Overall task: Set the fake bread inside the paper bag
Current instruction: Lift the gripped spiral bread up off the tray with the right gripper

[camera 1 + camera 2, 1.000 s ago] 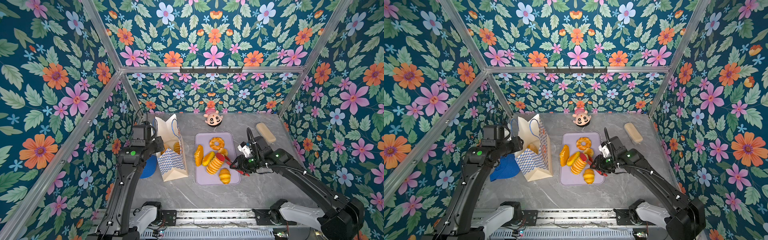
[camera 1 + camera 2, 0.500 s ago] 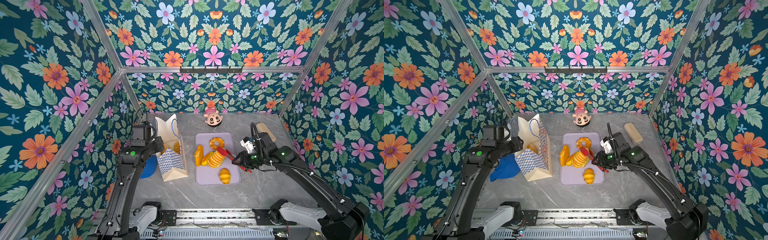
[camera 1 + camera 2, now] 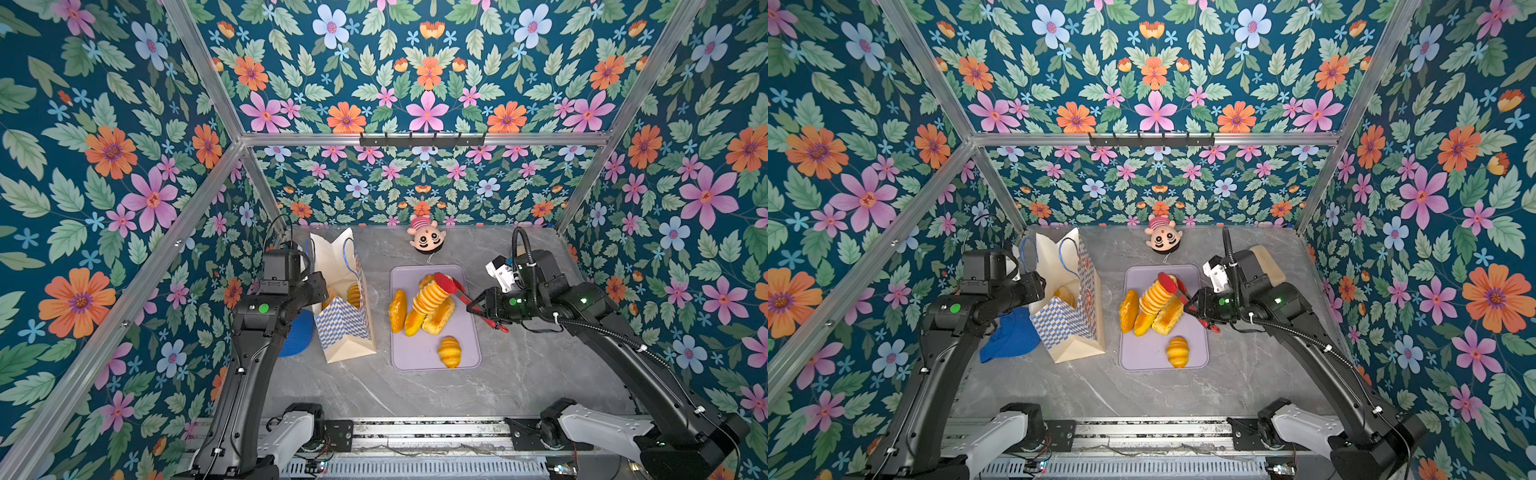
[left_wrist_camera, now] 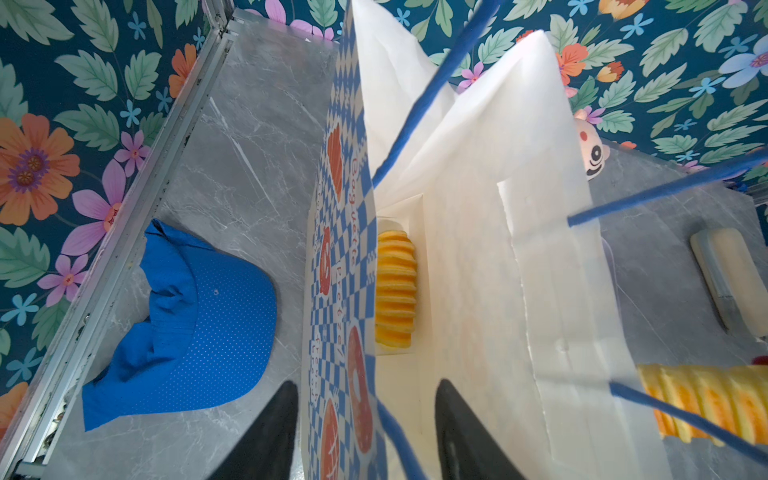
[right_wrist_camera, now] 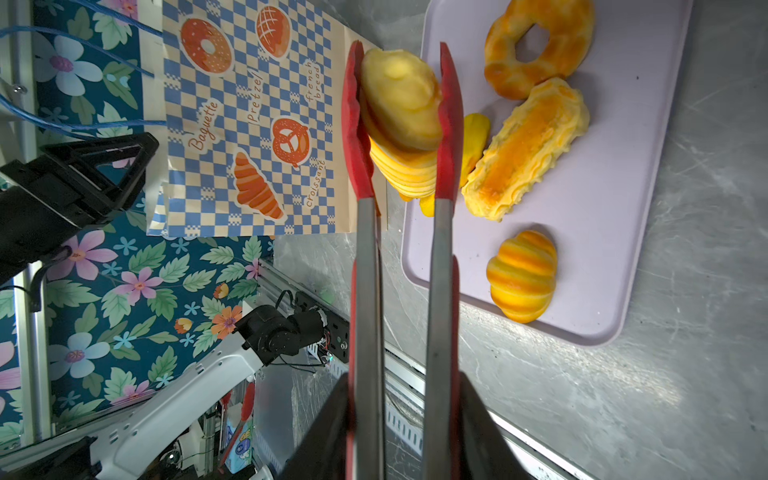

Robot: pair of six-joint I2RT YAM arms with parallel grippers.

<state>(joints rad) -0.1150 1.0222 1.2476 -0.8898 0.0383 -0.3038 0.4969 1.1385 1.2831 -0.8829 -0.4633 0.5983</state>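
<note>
The paper bag (image 3: 345, 328) stands open left of the lilac tray (image 3: 419, 357). My left gripper (image 4: 365, 399) is open and straddles the bag's checkered side wall, one finger outside and one inside. A ridged loaf (image 4: 395, 286) lies inside the bag. My right gripper (image 5: 401, 386) is shut on red tongs (image 5: 365, 291). The tongs pinch a ridged striped loaf (image 5: 399, 104) and hold it tilted above the tray in both top views (image 3: 430, 297) (image 3: 1154, 297). A flat oval (image 3: 397, 305), a long loaf (image 3: 438, 318), a small croissant (image 3: 449, 351) and a ring doughnut (image 5: 538, 41) lie on the tray.
A blue cap (image 3: 297, 338) lies on the table left of the bag, under my left arm. A doll head (image 3: 426, 239) sits by the back wall. A pale beige block (image 3: 1264, 259) lies at the back right, behind my right arm.
The right gripper has raised the tongs with the striped loaf off the tray, towards the back. The left arm and the bag have not moved.
</note>
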